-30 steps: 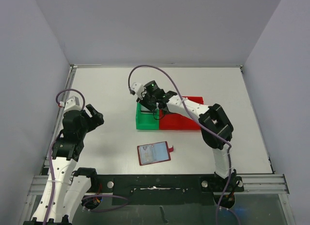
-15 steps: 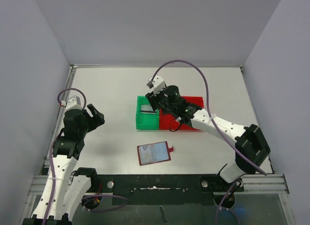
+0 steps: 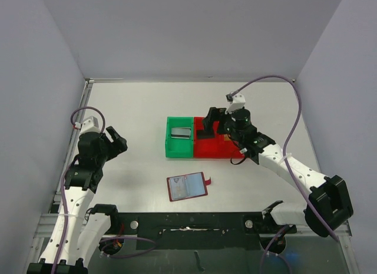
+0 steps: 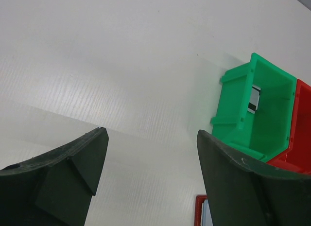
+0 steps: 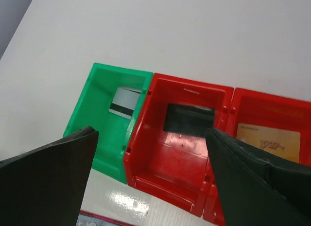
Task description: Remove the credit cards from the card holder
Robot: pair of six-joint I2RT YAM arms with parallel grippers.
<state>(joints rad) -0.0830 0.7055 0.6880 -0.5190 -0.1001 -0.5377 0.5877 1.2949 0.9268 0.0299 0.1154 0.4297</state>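
I see bright, even overhead light on the white corrugated plastic table (image 3: 135,109), with a soft shadow at eight o'clock. In the right wrist view, glare shines at six o'clock, and the close black plastic fingers (image 5: 43,182) blur.

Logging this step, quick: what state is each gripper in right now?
Left gripper: open, holding nothing.
Right gripper: open, holding nothing.

Pale grey walls (image 3: 194,32) on 3 sides, white tabletop (image 3: 129,109) w/ metal rail (image 3: 321,221) at near edge; light prob. overhead.
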